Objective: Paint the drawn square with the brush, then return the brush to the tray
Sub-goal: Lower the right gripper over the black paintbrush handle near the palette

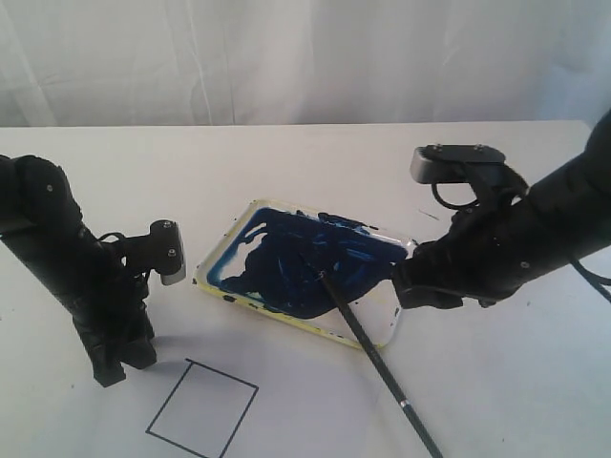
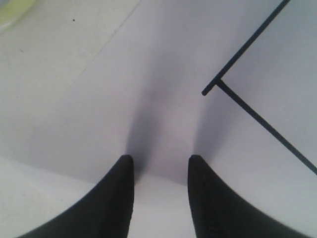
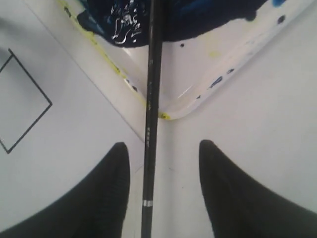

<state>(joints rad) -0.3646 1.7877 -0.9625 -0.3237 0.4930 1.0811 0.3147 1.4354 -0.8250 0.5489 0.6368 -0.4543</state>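
Observation:
The tray [image 1: 214,260] lies mid-table, smeared with dark blue paint. Across it lies the brush [image 1: 368,342], its tip in the paint and its handle running out over the near rim onto the table. My right gripper [image 1: 412,291] hovers open at the tray's right end. In the right wrist view the brush [image 3: 151,99] passes between the spread fingers of that gripper [image 3: 163,146], untouched and nearer one finger, with the tray corner [image 3: 198,74] ahead. The drawn square [image 1: 202,408] is plain white inside. My left gripper [image 1: 124,367] stands open and empty [image 2: 159,161] beside the square's corner [image 2: 287,74].
White paper covers the table and a white curtain hangs behind it. The left arm [image 1: 67,267] stands tall just left of the tray. A corner of the square [image 3: 20,99] also shows in the right wrist view.

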